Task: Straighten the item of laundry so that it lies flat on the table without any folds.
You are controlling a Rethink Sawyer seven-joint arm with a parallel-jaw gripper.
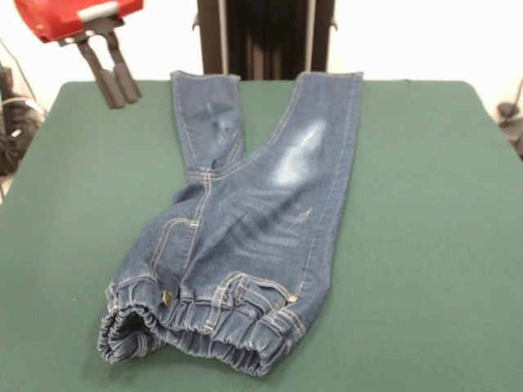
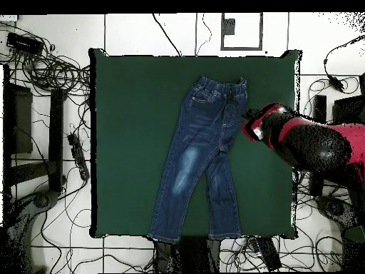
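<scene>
Jeans (image 1: 245, 237) beside our raised tool (image 1: 117, 84), long axis running toward the pedestal.
We see the tool's two fingers closed, empty, above the worktop (image 1: 425, 245); nearest it lies the jeans' hip.

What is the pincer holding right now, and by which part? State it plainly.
Nothing. The red-bodied pincer hangs closed above the dark green felt table, apart from the small blue denim jeans, which lie untouched.
</scene>
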